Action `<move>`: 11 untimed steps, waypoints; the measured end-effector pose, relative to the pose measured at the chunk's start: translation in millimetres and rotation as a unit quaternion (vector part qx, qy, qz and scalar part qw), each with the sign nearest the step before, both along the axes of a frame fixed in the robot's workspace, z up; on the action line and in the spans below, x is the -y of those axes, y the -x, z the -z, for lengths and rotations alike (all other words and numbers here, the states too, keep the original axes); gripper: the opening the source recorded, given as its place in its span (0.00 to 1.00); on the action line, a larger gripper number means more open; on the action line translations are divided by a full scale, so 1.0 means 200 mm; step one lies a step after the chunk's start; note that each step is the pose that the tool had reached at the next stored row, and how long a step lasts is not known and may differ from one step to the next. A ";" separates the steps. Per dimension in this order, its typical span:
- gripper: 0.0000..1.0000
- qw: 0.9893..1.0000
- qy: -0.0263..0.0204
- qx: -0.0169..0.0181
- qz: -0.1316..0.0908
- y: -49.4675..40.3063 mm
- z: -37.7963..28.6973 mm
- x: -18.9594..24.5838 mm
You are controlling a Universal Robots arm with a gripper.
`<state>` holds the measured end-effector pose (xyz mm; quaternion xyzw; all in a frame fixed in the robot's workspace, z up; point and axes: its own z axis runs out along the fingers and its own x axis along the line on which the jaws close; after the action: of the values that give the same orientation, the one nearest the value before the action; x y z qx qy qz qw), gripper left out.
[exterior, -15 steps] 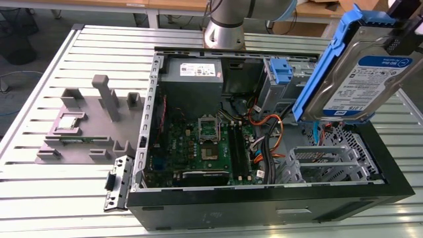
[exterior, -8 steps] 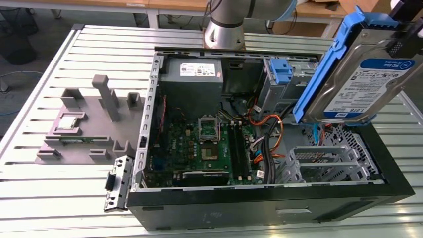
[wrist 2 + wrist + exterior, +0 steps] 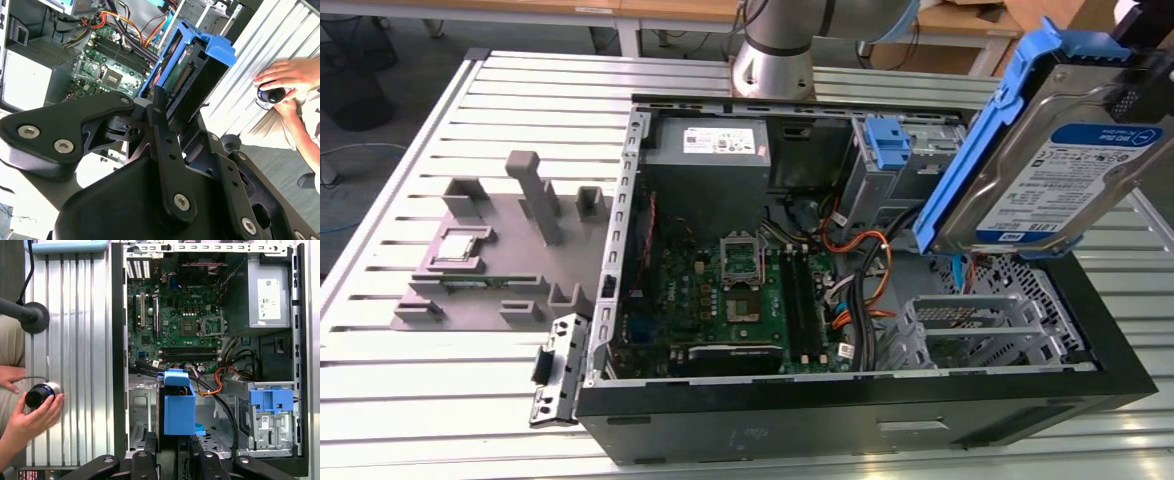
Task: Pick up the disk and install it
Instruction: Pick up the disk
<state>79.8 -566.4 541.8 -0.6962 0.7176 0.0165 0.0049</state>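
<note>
The disk [image 3: 1051, 178], a silver drive with a white-and-blue label in a blue plastic carrier, hangs tilted in the air above the exterior view's right end of the open computer case [image 3: 854, 405]. My gripper [image 3: 177, 107] is shut on it, with one black finger on each side of the carrier. In the first wrist view the disk [image 3: 179, 407] is seen end-on between the fingers of my gripper [image 3: 172, 441], above the empty metal drive cage [image 3: 142, 410]. The disk [image 3: 210, 47] is clear of the case in both wrist views.
Inside the case lie the motherboard [image 3: 734, 290], a grey power supply [image 3: 707, 150], orange cables [image 3: 874, 250] and a bay holding a blue bracket [image 3: 887, 140]. A grey fixture [image 3: 494, 250] stands on the slatted table. A person's hand [image 3: 35, 412] holds a black knob beside the case.
</note>
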 end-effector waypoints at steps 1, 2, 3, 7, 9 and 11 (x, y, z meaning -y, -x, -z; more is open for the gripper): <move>0.35 1.000 0.000 0.000 0.000 0.000 0.000 0.004; 0.35 1.000 -0.001 0.000 0.000 0.000 0.000 0.007; 0.35 1.000 -0.001 0.000 0.000 0.000 0.000 0.011; 0.35 1.000 -0.003 0.000 0.000 0.000 0.000 0.025; 0.35 1.000 -0.003 0.000 0.000 0.000 0.000 0.032; 0.35 1.000 -0.004 0.000 0.000 0.000 0.000 0.039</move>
<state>79.8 -574.2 541.7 -0.6962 0.7176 0.0195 0.0078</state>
